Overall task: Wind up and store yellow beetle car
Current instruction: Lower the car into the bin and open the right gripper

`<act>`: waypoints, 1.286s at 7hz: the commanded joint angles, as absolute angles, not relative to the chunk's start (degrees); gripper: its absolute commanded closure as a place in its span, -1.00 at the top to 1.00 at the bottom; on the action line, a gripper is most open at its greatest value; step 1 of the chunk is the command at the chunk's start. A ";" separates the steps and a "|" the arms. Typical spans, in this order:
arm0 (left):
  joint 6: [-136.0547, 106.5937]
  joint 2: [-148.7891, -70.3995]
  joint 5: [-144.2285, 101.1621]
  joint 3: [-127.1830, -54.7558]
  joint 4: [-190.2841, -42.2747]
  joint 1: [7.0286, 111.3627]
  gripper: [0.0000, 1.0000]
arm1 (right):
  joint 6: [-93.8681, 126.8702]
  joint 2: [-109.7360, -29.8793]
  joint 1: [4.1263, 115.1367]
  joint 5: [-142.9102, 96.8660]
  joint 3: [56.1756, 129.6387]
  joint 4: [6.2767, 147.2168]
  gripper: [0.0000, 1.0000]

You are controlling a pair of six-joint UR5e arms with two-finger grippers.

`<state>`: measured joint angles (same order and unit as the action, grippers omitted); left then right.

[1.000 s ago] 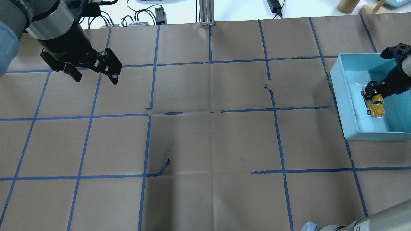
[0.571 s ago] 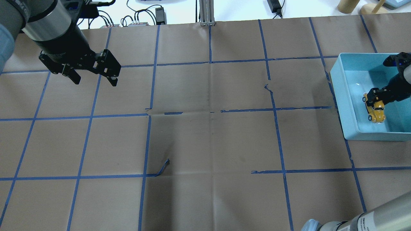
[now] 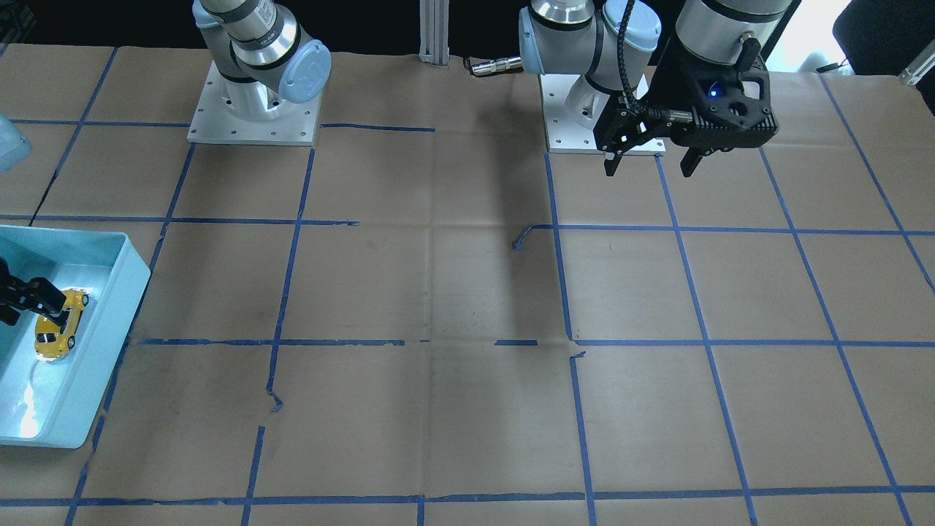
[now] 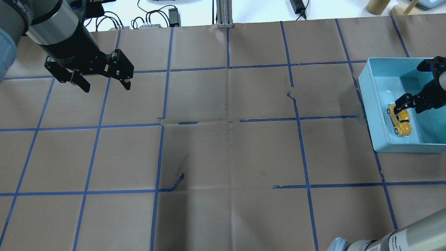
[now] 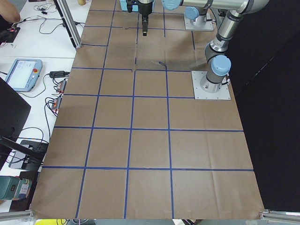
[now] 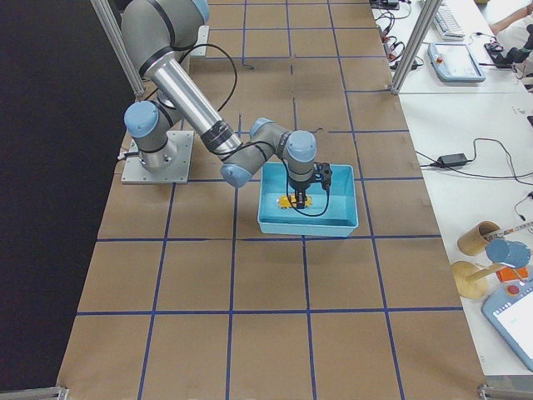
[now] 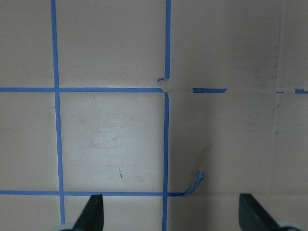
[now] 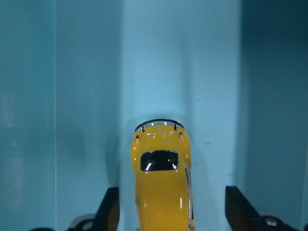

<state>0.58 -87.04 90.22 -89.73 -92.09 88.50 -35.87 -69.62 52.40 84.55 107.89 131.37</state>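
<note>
The yellow beetle car (image 4: 399,120) rests on the floor of the light blue bin (image 4: 366,104) at the table's right edge. My right gripper (image 4: 409,104) is open just above the car's rear, with a finger on each side and a gap to both. In the right wrist view the car (image 8: 161,192) sits between the two spread fingers (image 8: 111,211) on the bin floor (image 8: 183,72). The front-facing view shows the car (image 3: 57,332), the bin (image 3: 109,343) and the gripper (image 3: 25,307). My left gripper (image 4: 104,85) is open and empty, high over the far left of the table.
Brown paper with a blue tape grid covers the table (image 4: 230,150). A loose curl of tape (image 4: 177,181) sticks up near the middle. Cables and boxes lie beyond the far edge (image 4: 150,21). The left gripper also shows in the front-facing view (image 3: 649,169) and left wrist view (image 7: 173,211).
My right gripper went down into the bin with the car, then opened and let it go. The car now lies on the bin floor. The left gripper barely shifted.
</note>
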 commanded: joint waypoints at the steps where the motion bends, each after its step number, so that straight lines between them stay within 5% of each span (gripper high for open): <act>1: 0.70 -87.01 90.26 -89.74 -91.93 88.51 1.00 | -35.60 -70.57 52.47 84.46 106.88 131.31 0.99; 7: 0.88 -87.89 90.18 -90.26 -89.82 88.42 1.00 | -20.27 -96.29 55.87 84.46 106.09 112.71 0.99; 9: 0.88 -87.98 90.26 -90.26 -89.74 88.42 1.00 | -13.67 -97.30 63.24 85.08 101.02 104.82 1.00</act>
